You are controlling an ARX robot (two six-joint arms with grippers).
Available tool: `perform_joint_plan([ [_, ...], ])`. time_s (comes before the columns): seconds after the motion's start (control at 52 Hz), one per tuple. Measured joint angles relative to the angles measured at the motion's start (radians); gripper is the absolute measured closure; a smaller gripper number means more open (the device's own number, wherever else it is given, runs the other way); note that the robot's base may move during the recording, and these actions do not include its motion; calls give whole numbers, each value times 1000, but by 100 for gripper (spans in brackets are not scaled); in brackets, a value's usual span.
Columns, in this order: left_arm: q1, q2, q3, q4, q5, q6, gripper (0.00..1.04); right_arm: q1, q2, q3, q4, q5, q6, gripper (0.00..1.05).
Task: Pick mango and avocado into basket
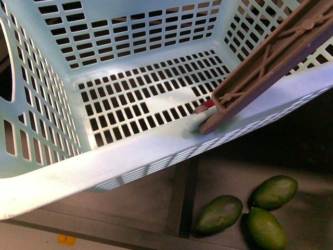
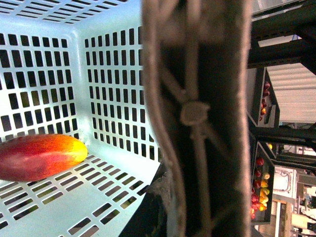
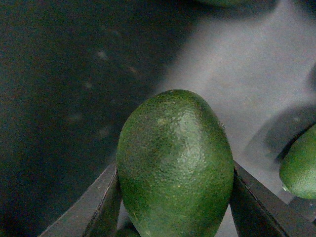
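**Placement.** The basket (image 1: 130, 161) sits directly in front of the robot with its mouth open upward, which I judge is meant to let fruit be lowered straight in. A brown handle (image 1: 270, 57) lies across its right-hand side. The mango (image 2: 39, 157) lies on its side on the slotted floor of the basket, so that half of the task reads as done. Three green fruits (image 1: 219, 213) (image 1: 274, 191) (image 1: 266, 228) lie close together on the dark worktop (image 1: 130, 208), outside the basket and beyond its near wall, to the right.

**Right arm.** The arm does not show in the front view. Its wrist camera looks along the right fingers (image 3: 101, 202), which stand one on each side of an avocado (image 3: 175, 163) and press against both flanks. I take this as a closed grip on the fruit. A neighbouring avocado (image 3: 301, 168) lies just beside it. I cannot tell whether the held fruit has left the worktop, but it is none of the three in the front view. In my judgement the next step is a lift and carry over the basket wall, and a smooth, rounded skin could slip in a grip that narrow.

**Left arm.** Its wrist camera sits hard up against the brown handle, looking into the basket. The left fingers cannot be made out, so I cannot tell whether they are open or holding the handle.
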Motion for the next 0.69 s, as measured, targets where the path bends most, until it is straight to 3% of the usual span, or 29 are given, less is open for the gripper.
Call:
perform_joint_plan([
  [0.327, 0, 0, 0, 0, 0, 0, 101, 55, -491, -171, -65, -50, -119, 53],
  [0.5, 0, 0, 0, 0, 0, 0, 101, 82, -773, -169, -135, -34, -156, 53],
  [0.693, 0, 0, 0, 0, 1, 0, 101, 154, -870, -111, -163, -25, -162, 53],
])
